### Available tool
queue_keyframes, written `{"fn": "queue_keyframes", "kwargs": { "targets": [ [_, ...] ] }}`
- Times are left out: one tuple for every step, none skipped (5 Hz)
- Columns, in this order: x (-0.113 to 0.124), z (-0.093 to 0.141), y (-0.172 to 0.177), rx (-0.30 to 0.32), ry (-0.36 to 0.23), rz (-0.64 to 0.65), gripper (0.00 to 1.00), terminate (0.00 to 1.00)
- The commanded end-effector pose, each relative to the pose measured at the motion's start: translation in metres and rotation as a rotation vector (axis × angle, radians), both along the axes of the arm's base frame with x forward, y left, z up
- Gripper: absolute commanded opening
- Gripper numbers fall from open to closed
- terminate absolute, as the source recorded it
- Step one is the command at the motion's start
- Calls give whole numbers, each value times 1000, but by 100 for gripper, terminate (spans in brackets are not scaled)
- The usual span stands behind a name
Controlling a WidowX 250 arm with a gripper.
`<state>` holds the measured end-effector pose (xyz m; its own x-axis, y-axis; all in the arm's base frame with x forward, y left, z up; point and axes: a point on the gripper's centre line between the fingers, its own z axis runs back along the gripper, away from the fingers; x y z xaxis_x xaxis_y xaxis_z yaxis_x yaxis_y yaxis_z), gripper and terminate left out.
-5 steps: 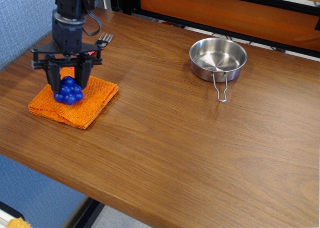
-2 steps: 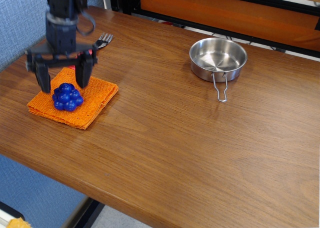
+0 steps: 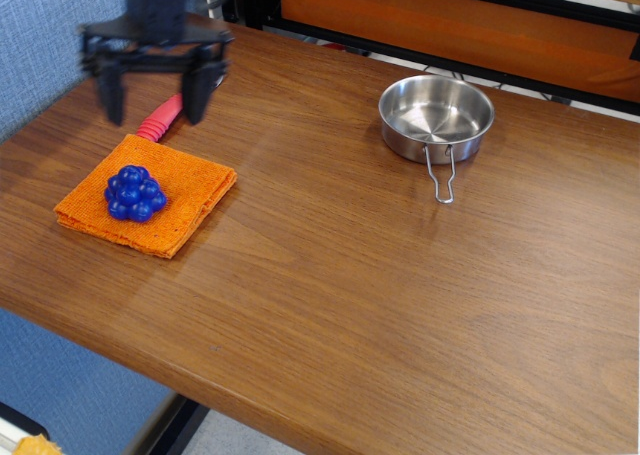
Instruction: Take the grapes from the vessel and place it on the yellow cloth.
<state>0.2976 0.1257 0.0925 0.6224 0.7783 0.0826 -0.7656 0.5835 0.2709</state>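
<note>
Black jaws stand wide apart and hold nothing — the gripper [image 3: 153, 93] hangs above the table's far left, fingers pointing down, clear of everything beneath it. Just behind and below it lies a fork's red handle [image 3: 160, 121], mostly in view between the fingers, touching or nearly touching the far edge of the cloth [image 3: 190, 185]. Nearer, the grapes [image 3: 133, 194] sit on the cloth, left of its middle, well inside its edges, so they rest flat with little reason to roll off. Far to the right stands the bowl [image 3: 436, 117], empty, its wire handle folded out toward the near side. With the grapes out of the bowl and on the cloth, and the jaws free above, the task looks done — the height suggests a release completed.
</note>
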Motion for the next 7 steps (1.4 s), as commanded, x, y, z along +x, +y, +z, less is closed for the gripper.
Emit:
{"fn": "queue_keyframes", "kwargs": {
  "targets": [
    [16,43,-92,24,-106,-306,100,0],
    [22,45,-129,-12,-120,-418,100,0],
    [21,48,-172,-37,-159,-540,100,0],
    [22,50,-204,-76,-173,-661,100,0],
    [22,50,-220,-95,-158,-733,100,0],
    [22,50,-220,-95,-158,-733,100,0],
    [22,50,-220,-95,-158,-733,100,100]
  ]
}}
